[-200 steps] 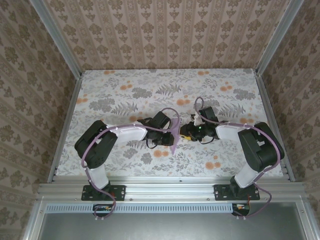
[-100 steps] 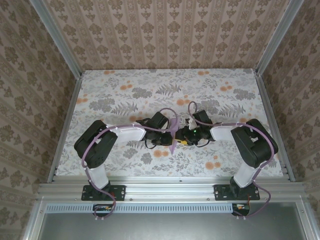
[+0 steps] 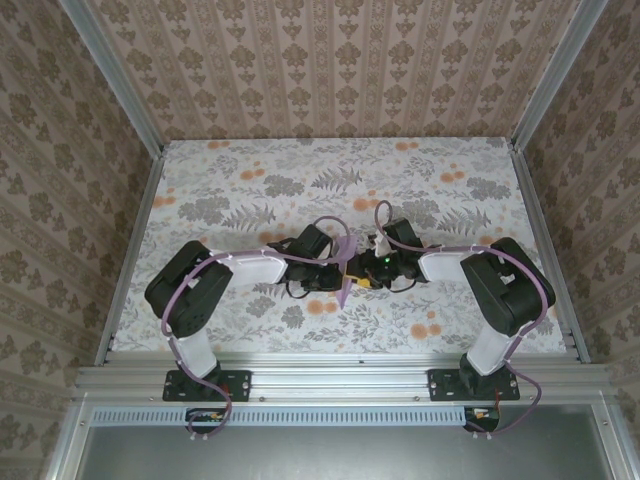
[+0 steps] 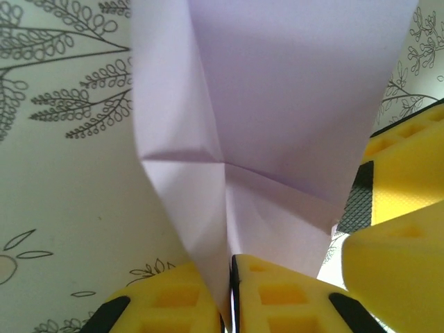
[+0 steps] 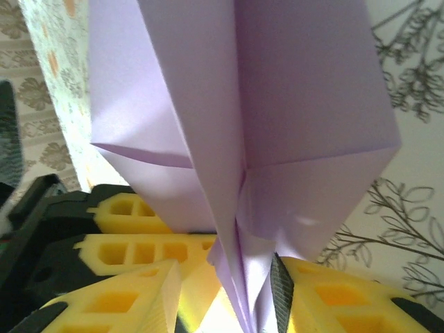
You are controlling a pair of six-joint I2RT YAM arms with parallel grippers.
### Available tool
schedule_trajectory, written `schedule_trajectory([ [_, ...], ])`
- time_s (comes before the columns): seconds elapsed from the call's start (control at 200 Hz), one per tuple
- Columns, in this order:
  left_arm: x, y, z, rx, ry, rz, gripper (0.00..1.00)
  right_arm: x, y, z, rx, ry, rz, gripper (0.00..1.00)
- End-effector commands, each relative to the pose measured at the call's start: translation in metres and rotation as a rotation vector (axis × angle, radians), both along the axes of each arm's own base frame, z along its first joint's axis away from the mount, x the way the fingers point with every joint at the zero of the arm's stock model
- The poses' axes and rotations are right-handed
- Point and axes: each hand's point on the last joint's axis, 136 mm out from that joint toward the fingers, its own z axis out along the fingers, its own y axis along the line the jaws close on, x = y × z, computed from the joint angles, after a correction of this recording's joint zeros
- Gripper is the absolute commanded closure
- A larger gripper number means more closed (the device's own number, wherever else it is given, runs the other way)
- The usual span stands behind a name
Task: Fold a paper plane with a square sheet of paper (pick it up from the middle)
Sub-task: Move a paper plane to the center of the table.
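**Regrasp at the centre crease**

The left gripper (image 4: pixel 230 291) pinches the bottom fold of the thin pale lilac sheet of paper (image 4: pixel 291 104), upright above the floral table (image 3: pixel 300 170), toward its near edge. The right gripper (image 5: pixel 225 277) stands narrowly open around the same fold. Next, I judge, it must close squarely on the crease.

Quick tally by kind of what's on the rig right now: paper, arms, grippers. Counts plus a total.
Folded lilac paper: 1
Robot arms: 2 (left arm, right arm)
Yellow-fingered grippers: 2 (left gripper, right gripper)
Total: 5
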Motion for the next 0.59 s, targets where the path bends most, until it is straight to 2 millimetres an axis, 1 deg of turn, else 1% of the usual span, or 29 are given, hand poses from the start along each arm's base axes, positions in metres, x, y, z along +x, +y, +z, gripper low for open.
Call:
schedule_trajectory([
  [0.0, -0.001, 0.001, 0.007, -0.042, 0.014, 0.021, 0.86, -0.001, 0.012, 0.010, 0.077, 0.002, 0.008, 0.57],
  [0.105, -0.001, 0.001, 0.008, -0.076, 0.031, 0.035, 0.87, 0.000, 0.017, 0.015, 0.113, 0.004, -0.002, 0.57],
  [0.22, 0.001, 0.000, 0.010, -0.104, 0.038, 0.047, 0.88, -0.004, 0.016, 0.009, 0.072, 0.010, 0.009, 0.57],
  [0.245, 0.001, 0.000, 0.010, -0.110, 0.041, 0.048, 0.88, -0.005, 0.014, 0.005, 0.053, 0.020, 0.013, 0.58],
  [0.37, 0.003, -0.001, 0.014, -0.136, 0.045, 0.057, 0.88, -0.008, 0.012, -0.004, 0.012, 0.033, 0.020, 0.60],
  [0.475, 0.004, -0.001, 0.017, -0.160, 0.052, 0.066, 0.88, -0.008, 0.009, -0.008, -0.030, 0.035, 0.028, 0.63],
  [0.59, 0.004, -0.002, 0.019, -0.181, 0.057, 0.070, 0.89, -0.007, 0.011, -0.008, -0.033, 0.033, 0.031, 0.67],
])
